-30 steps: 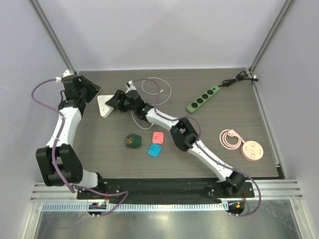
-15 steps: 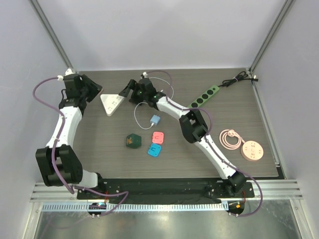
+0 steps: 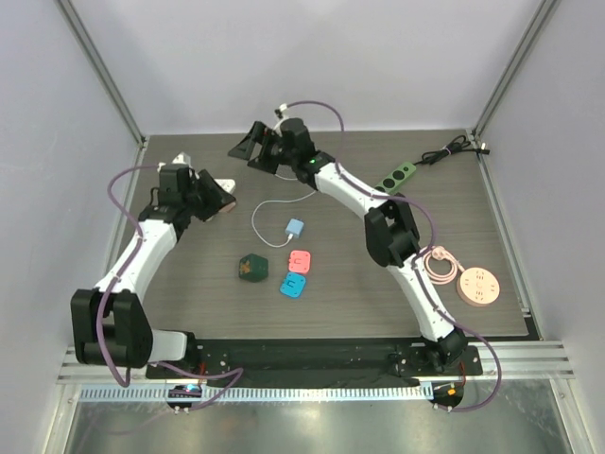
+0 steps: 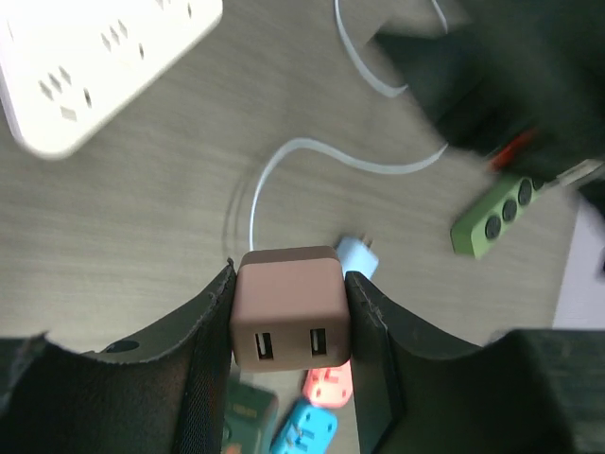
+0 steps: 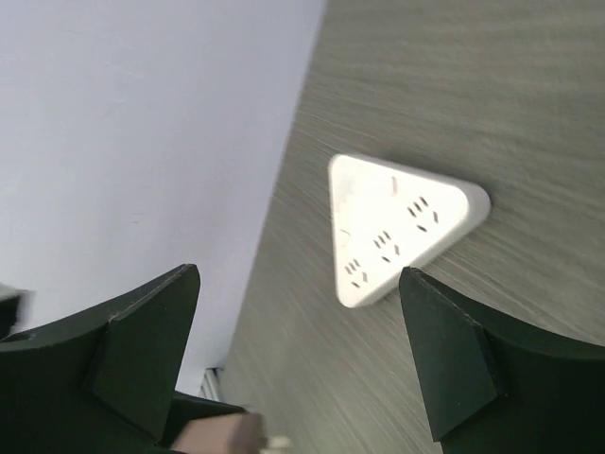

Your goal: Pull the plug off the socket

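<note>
While I am holding the brownish plug (image 4: 288, 312) clenched in the left tool (image 4: 290, 284), it is hanging clear of the white socket (image 5: 402, 232) near the desk's (image 3: 189, 274) far left corner. So I judge it freed. The right tool (image 5: 298, 276) is hovering released, bracing nothing.

The socket (image 5: 402, 232) is a white, rounded-triangle block lying flat with its outlet face up; the outlets that show are unoccupied; the pink plug (image 4: 288, 307), a dusty cube with two USB ports on its near face, is off the socket and apart from it, clamped in the left gripper (image 4: 289, 276); a light-blue plug (image 3: 295, 227) on a looping white cable (image 3: 265, 213) lies loose, apart from the socket, to its right in the top view.
</note>
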`<action>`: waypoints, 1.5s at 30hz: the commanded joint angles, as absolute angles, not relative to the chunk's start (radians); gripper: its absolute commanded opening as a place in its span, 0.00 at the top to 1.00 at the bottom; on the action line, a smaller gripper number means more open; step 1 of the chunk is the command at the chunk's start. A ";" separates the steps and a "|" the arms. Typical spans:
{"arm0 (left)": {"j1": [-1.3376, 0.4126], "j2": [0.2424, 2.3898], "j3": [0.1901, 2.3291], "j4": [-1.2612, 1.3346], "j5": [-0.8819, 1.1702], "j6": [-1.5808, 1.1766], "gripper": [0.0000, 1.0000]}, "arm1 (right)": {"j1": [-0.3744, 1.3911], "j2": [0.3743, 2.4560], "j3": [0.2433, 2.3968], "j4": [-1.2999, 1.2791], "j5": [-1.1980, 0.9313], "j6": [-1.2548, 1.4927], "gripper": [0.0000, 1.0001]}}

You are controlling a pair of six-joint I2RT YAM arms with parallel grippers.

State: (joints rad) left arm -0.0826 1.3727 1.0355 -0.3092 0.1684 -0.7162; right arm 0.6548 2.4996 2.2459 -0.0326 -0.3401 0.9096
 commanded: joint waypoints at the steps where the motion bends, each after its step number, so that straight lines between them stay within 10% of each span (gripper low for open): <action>1: -0.081 1.290 0.921 -0.215 0.302 -0.781 1.00 | 0.609 2.405 2.232 0.101 -0.472 0.907 0.07; 26: -0.537 1.950 1.224 0.162 0.575 -0.995 0.89 | 0.052 1.796 1.385 0.483 -0.472 1.005 0.05; 37: -0.537 2.020 1.220 0.152 0.555 -1.039 0.68 | 0.014 1.815 1.339 0.575 -0.515 1.083 0.04; 45: -0.519 1.936 1.229 0.003 0.445 -0.948 0.20 | 0.015 1.819 1.338 0.591 -0.531 1.100 0.05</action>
State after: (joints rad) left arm -0.5388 2.0151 1.1961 0.0639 0.4961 -0.9894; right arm 0.0120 1.8427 1.3361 0.5209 -0.5068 1.0843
